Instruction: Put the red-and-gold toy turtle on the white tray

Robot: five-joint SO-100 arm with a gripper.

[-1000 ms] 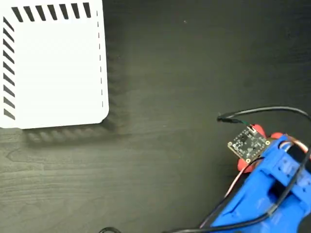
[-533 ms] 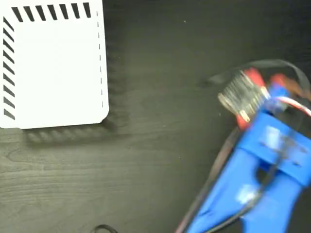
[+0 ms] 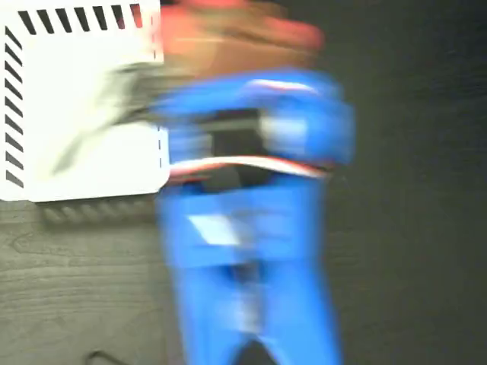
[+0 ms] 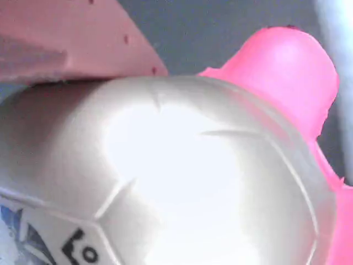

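The wrist view is filled by the red-and-gold toy turtle (image 4: 182, 182): a shiny pale domed shell with a black printed mark at the lower left and a bright red-pink limb or head (image 4: 287, 66) at the upper right. A reddish finger (image 4: 66, 38) presses on the shell from the top left. In the fixed view everything on the arm is motion-blurred. An orange-red smear, the turtle (image 3: 243, 34), sits at the tip of my gripper (image 3: 228, 49), just right of the white tray (image 3: 76, 99) near its top right corner. The gripper is shut on the turtle.
The blurred blue arm (image 3: 251, 228) stretches from the bottom edge up the middle of the fixed view and overlaps the tray's right edge. A dark wood-grain tabletop (image 3: 411, 228) surrounds it. A black cable loop (image 3: 99, 356) shows at the bottom left.
The arm has swung fast from the right side toward the upper middle, carrying the turtle up and left to the tray's right edge. The tray has stayed in place.
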